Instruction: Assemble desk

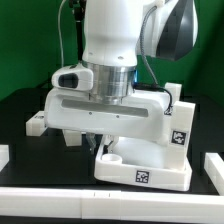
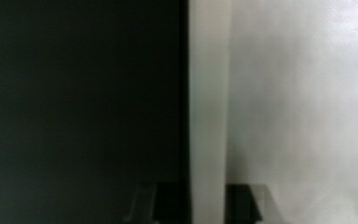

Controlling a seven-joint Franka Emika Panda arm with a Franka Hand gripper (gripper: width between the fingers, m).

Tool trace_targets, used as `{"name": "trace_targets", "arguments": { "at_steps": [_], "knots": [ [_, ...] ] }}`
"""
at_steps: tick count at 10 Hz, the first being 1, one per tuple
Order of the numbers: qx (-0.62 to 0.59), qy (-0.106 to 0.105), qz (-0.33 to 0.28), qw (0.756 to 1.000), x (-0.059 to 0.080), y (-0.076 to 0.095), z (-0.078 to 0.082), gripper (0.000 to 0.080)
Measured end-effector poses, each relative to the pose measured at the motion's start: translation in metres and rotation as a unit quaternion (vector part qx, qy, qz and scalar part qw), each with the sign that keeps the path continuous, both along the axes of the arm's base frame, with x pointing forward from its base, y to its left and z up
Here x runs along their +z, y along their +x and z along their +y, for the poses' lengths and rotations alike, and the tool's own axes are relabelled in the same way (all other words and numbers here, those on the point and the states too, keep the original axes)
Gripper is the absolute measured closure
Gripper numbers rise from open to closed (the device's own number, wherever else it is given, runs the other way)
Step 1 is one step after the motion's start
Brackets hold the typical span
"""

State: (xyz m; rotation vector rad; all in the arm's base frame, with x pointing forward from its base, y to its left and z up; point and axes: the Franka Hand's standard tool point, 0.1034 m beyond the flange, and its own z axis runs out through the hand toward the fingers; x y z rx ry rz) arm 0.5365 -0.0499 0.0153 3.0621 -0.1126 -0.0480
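Exterior view is showing you the tabletop panel (image 1: 150, 168) lying on the black table (image 1: 50, 165), low and toward the exterior view's right, just inside the white border rails (image 1: 60, 196). The arm is standing over it, and the gripper (image 1: 97, 146) is reaching down at the panel's corner on the exterior view's left, just beside a round socket (image 1: 112, 158) that is sitting empty. On the exterior view's right, two white upright pieces are rising above the panel. You are probably looking at seated legs, but the arm is hiding their bases, so treat that as a guess. Another leg (image 1: 35, 124) is lying loose on the table at the exterior view's left, well apart from the panel.

Wrist view is giving you the gripper (image 2: 202, 203) with its fingers (image 2: 156, 203) drawn in narrow. A white surface (image 2: 291, 100) is filling half of that picture, and a strip of it is running between the dark pads. You cannot tell whether they are pinching it or only hanging in front of it, nor which part it is.

By my reading you are sitting early to midway. Two legs are standing, at least one socket is gaping, and at least one leg is lying unused. What is left is fetching the loose legs, standing each in its socket and twisting it home.
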Motion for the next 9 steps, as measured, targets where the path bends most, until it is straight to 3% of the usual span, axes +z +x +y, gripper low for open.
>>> {"name": "trace_targets", "arguments": {
  "at_steps": [5, 9],
  "knots": [
    [0.151, -0.003, 0.006, 0.989, 0.0, 0.003, -0.003, 0.0736],
    [0.274, -0.01, 0.011, 0.962, 0.005, 0.017, 0.01, 0.0736]
  ]
}}
